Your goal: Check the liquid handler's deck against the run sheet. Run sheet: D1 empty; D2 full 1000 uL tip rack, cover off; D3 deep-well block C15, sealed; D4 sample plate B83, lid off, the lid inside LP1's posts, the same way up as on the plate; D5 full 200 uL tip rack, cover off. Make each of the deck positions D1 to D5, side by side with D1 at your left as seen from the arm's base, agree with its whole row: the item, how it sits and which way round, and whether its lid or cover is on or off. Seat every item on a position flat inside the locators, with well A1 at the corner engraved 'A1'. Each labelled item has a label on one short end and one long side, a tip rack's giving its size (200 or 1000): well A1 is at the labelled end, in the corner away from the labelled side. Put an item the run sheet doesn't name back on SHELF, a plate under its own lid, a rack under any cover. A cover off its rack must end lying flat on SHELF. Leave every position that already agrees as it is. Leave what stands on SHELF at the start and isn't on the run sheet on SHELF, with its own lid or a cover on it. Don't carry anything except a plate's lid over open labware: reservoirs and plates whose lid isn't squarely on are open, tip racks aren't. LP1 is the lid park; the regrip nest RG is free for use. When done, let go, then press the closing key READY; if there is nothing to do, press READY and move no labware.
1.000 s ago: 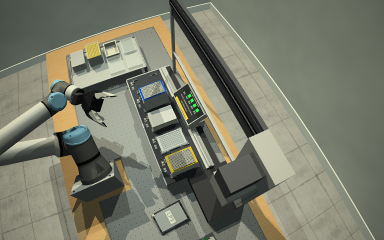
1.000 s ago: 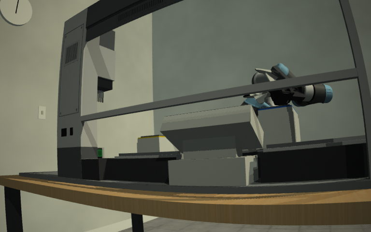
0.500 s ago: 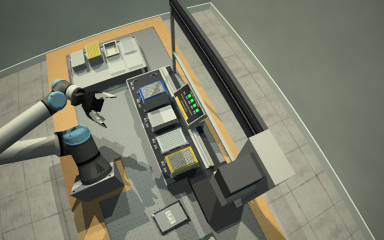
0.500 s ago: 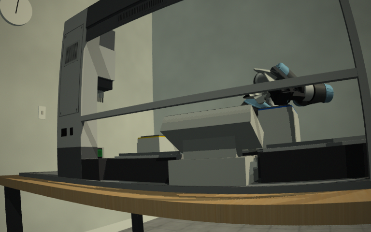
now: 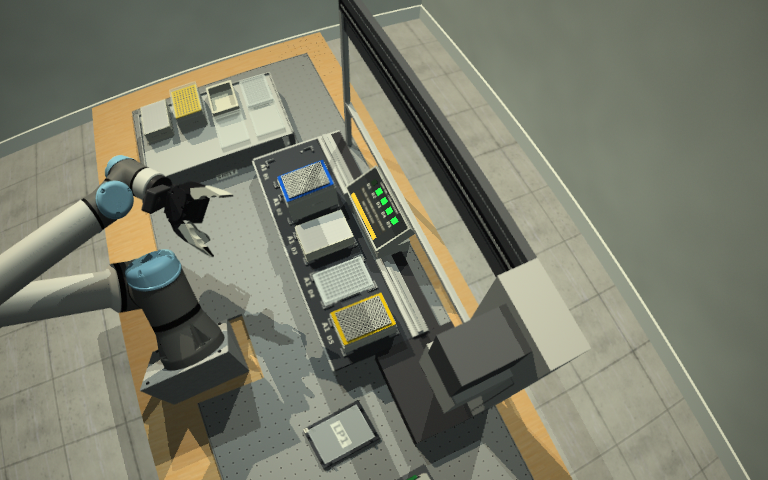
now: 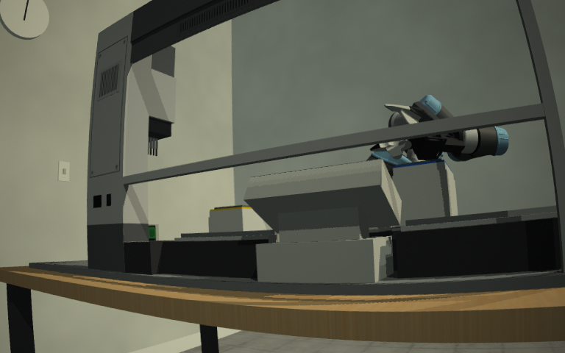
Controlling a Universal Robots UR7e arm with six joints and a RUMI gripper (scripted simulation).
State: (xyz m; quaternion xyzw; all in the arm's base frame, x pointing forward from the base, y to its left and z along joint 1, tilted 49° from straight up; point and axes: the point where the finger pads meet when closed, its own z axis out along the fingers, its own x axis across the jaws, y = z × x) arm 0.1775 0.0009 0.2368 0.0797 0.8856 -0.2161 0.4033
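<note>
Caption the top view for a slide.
Open gripper hovers beside the deck; D1 bare, D2–D5 loaded.
</note>
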